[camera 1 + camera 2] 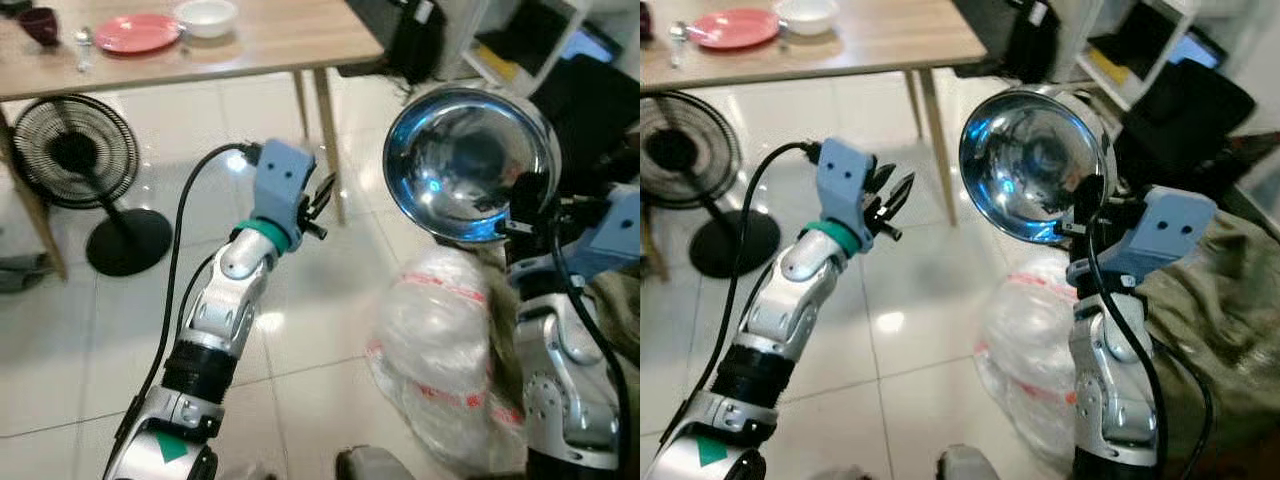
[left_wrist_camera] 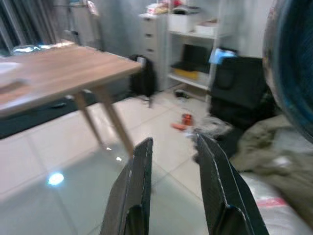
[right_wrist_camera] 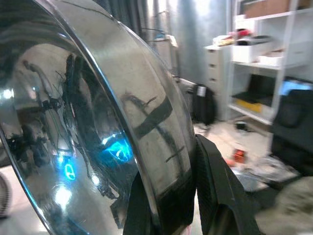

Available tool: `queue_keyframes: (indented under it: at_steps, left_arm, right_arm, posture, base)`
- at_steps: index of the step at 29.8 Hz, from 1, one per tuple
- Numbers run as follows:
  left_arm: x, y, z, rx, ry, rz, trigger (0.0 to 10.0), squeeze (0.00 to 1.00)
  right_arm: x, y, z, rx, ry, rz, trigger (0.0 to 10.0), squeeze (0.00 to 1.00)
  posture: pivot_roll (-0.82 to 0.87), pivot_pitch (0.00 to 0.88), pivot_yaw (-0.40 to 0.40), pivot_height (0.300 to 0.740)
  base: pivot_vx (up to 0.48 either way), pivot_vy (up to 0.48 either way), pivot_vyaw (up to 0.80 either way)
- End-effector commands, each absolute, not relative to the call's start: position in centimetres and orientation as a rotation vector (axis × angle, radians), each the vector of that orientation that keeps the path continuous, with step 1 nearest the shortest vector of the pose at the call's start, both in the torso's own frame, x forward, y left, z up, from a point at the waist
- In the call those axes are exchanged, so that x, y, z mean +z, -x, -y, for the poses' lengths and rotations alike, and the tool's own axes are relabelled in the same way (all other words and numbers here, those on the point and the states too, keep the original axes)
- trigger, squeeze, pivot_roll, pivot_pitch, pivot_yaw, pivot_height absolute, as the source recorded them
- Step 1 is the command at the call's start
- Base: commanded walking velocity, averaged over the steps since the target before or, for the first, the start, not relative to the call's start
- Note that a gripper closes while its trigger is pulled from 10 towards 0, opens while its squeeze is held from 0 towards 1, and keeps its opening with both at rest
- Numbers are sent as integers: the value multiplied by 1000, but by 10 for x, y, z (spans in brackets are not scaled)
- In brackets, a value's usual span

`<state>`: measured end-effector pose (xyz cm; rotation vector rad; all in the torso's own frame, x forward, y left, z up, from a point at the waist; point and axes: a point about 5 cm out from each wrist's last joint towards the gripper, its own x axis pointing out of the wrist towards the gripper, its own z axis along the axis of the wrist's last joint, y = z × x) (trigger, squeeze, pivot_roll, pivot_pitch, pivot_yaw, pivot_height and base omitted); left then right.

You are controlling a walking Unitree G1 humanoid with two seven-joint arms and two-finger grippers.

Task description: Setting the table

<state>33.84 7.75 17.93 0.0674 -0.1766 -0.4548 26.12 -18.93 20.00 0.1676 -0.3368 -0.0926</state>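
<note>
Nearest, the right gripper (image 1: 1087, 205) is pinching the rim of a steel bowl (image 1: 1032, 165), one finger on each side of the wall, and holding it on edge with its hollow facing the camera, well short of the table (image 1: 270, 40). Beside the bowl, the left gripper (image 1: 890, 195) is hovering over the tiled floor with its fingers (image 2: 139, 181) slightly parted around nothing. Below the bowl a plastic bag (image 1: 440, 330) is lying. Farther off, on the table, a pink plate (image 1: 137, 32), a white bowl (image 1: 207, 16) and a dark cup (image 1: 40, 24) are sitting, and a fan (image 1: 75, 150) is standing under its edge.
</note>
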Motion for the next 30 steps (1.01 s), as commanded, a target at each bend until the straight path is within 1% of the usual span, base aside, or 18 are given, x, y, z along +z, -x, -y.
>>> queue_keyframes:
  at_steps: [1, 30]
  left_arm:
    - [175, -339, -77, -456, -70, 157, 10000, 0]
    - [174, -341, -76, -455, -97, 161, 10000, 0]
  right_arm:
    - [204, -260, 191, -96, -159, 361, 10000, 0]
    - [203, -260, 194, -108, -154, 364, 10000, 0]
  posture:
    - [-53, 0, 58, 740]
    - [-54, 0, 62, 740]
  base:
    - [480, 0, 0]
    - [479, 0, 0]
